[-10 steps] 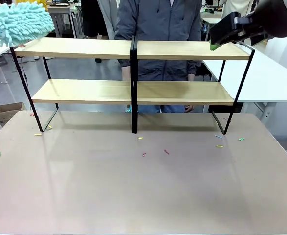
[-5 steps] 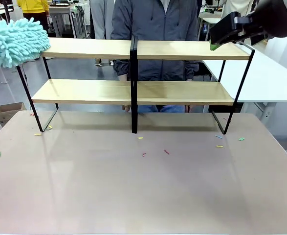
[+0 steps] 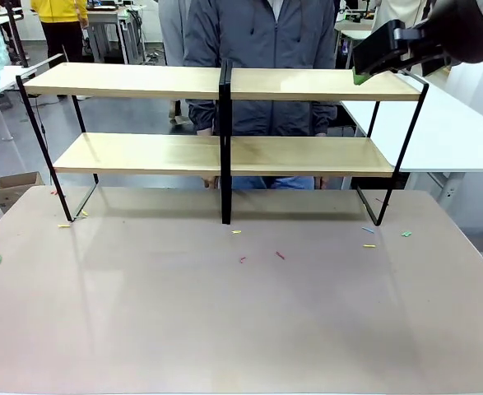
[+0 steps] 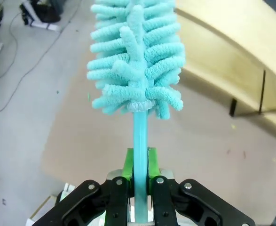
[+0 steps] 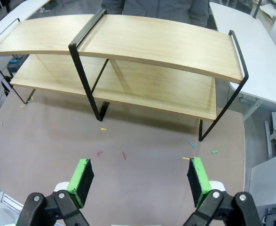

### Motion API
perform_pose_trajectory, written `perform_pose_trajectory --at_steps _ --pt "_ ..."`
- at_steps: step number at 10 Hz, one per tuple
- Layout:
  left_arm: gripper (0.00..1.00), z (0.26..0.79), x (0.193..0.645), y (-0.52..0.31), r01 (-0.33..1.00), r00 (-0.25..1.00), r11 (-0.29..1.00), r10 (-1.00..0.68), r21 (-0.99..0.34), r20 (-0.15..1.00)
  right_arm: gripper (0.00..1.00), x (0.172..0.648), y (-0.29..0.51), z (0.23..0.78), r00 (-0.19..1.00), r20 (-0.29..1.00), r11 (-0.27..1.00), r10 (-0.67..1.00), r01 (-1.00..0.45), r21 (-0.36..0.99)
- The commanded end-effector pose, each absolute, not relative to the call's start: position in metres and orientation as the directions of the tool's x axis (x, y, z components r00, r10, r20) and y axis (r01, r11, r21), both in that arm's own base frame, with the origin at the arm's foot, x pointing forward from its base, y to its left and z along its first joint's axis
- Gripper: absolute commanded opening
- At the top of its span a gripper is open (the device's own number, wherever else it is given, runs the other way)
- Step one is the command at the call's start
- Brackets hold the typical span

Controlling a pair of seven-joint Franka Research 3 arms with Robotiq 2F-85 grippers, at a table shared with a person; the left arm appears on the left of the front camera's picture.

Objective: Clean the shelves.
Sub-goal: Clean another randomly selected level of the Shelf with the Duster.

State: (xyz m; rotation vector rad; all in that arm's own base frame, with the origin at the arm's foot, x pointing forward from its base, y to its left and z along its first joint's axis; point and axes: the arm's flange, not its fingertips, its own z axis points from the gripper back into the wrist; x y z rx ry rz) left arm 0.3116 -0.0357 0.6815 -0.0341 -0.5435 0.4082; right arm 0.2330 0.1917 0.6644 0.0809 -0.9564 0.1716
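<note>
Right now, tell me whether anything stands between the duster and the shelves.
Nothing visible does. The left gripper is shut on the duster, off the left end of the shelves. Both boards look bare; coloured scraps lie on the table below.

Left tool [image 4: 138, 181]: black two-finger unit with green pads [image 4: 128, 162], jaws pinching tight on a thin turquoise stick running straight out between them. Right tool [image 5: 140, 176]: same build, jaws standing wide apart, nothing between the pads [image 5: 81, 175]; in the front view it is hanging high at the far right [image 3: 363, 76], arm reaching in from the right edge.
</note>
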Motion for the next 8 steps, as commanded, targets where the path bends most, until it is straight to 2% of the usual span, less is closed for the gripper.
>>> perform_pose_trajectory --at_steps 1,4,5,7,8 --pt "0.12 0.673 0.311 -0.042 -0.419 0.723 0.897 0.425 -0.142 0.545 1.00 0.233 0.192 0.665 0.563 0.819 0.983 0.109 -0.183 -0.005" --pt "0.12 0.677 0.310 -0.033 -0.361 0.749 0.917 0.392 -0.167 0.534 1.00 0.233 0.192 0.665 0.563 0.819 0.983 0.109 -0.183 -0.005" --pt "0.12 0.682 0.309 -0.022 -0.292 0.773 0.939 0.344 -0.182 0.533 1.00 0.233 0.192 0.665 0.563 0.819 0.983 0.109 -0.183 -0.005" --pt "0.12 0.700 0.302 0.023 0.026 0.884 0.966 0.098 -0.257 0.457 1.00 0.233 0.192 0.665 0.563 0.819 0.983 0.109 -0.183 -0.005" --pt "0.12 0.710 0.300 0.043 0.206 0.902 0.930 -0.060 -0.304 0.427 1.00 0.233 0.192 0.665 0.563 0.819 0.983 0.109 -0.183 -0.005"
